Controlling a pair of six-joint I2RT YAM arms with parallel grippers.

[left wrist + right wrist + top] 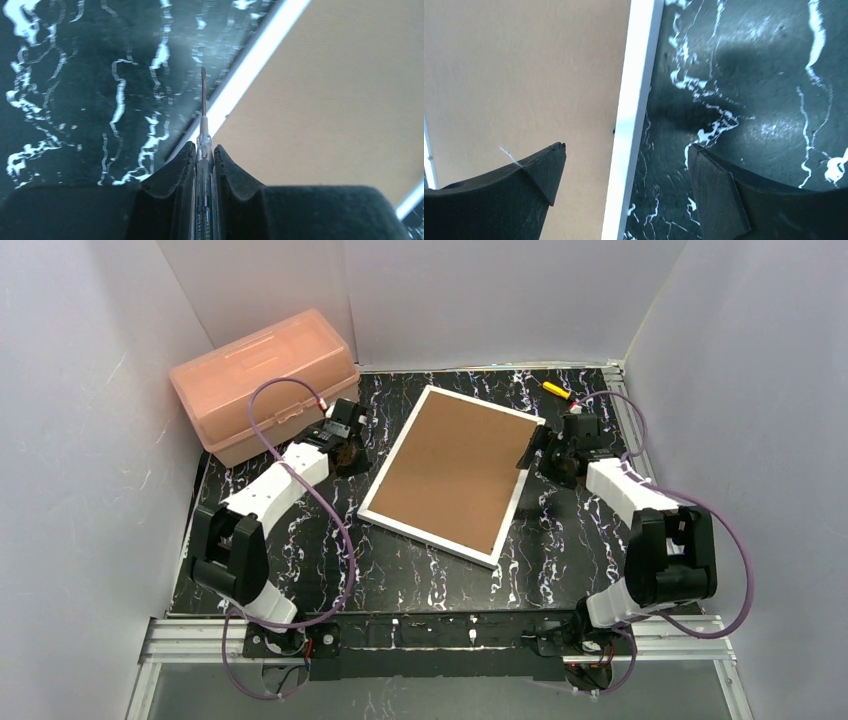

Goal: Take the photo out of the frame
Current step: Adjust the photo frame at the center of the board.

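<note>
The frame lies face down in the middle of the black marbled table, its brown fibreboard back up and a narrow white border round it. The photo is hidden under the backing. My left gripper hovers just left of the frame's left edge; it is shut on a clear-handled screwdriver whose thin metal tip points at the white border. My right gripper is open at the frame's right edge, its fingers straddling the white border, one over the board and one over the table.
A pink plastic box stands at the back left, close behind my left arm. A small yellow-handled tool lies at the back, near the frame's far right corner. White walls close in three sides.
</note>
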